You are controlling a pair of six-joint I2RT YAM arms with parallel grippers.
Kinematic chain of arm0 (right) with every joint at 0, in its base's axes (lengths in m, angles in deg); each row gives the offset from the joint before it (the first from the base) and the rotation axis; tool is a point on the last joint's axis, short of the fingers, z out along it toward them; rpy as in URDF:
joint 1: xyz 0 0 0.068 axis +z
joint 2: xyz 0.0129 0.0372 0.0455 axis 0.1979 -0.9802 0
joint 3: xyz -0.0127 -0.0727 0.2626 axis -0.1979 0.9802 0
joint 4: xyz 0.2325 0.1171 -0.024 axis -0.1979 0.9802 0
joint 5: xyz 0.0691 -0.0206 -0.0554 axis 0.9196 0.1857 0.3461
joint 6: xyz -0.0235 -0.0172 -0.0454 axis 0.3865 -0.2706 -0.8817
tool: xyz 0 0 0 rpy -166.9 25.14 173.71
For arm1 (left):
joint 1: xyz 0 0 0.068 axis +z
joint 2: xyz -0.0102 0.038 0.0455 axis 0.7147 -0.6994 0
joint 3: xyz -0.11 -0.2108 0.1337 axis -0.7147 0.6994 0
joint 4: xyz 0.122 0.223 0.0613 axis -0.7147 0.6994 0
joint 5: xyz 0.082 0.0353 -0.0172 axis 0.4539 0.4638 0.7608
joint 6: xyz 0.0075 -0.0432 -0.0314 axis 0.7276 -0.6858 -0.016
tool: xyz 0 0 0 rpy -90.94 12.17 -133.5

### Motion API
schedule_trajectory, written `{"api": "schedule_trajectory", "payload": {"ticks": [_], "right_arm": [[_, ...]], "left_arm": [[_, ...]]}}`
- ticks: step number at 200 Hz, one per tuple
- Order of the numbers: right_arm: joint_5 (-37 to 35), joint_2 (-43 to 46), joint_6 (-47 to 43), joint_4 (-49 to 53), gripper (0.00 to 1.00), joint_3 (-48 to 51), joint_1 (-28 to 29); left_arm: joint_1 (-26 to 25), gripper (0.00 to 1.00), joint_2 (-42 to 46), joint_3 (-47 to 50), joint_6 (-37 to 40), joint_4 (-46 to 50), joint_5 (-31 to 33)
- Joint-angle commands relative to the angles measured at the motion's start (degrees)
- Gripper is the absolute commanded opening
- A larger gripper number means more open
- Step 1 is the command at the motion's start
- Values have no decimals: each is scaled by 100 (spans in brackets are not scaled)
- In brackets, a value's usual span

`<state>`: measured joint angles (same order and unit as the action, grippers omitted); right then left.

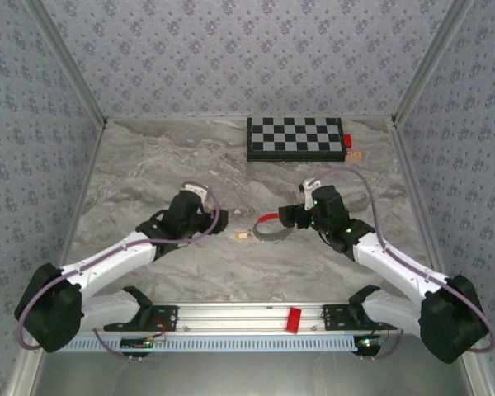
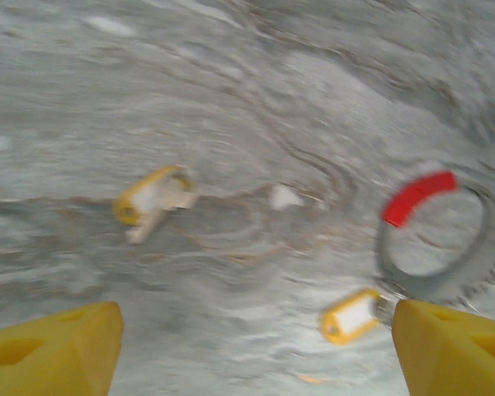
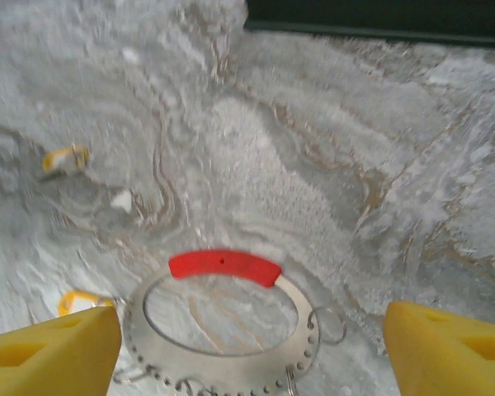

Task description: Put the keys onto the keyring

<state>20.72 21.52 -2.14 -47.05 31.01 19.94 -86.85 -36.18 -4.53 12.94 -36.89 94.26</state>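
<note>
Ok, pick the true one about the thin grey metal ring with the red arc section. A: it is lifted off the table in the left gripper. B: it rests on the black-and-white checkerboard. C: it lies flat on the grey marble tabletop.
C: the ring lies flat on the marble tabletop, apart from the checkerboard.

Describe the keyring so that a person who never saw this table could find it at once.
Find the black-and-white checkerboard at the far edge of the marble-patterned table, then move straight toward the near edge, to the table's middle. The keyring lies flat there, a thin grey ring. Its bright red arc sets it apart from the small yellowish keys lying beside it.
</note>
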Motion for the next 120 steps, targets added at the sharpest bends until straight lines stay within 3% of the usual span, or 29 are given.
{"api": "schedule_trajectory", "payload": {"ticks": [1, 25, 47, 92, 120], "right_arm": [[32, -158, -174, 339, 83, -228, 55], [216, -151, 175, 469, 84, -188, -60], [431, 61, 407, 438, 82, -39, -326], [918, 677, 681, 181, 82, 455, -1054], [1057, 659, 730, 110, 82, 502, -1209]], "left_arm": [[-472, 80, -369, 107, 425, -593, 174], [-846, 68, -903, -84, 686, -840, 99], [-1071, 48, -1471, -404, 1011, -921, -88], [-1338, 43, -2245, -885, 1247, -1108, -499], [-1529, 41, -2545, -1096, 1441, -1027, -577]]}}
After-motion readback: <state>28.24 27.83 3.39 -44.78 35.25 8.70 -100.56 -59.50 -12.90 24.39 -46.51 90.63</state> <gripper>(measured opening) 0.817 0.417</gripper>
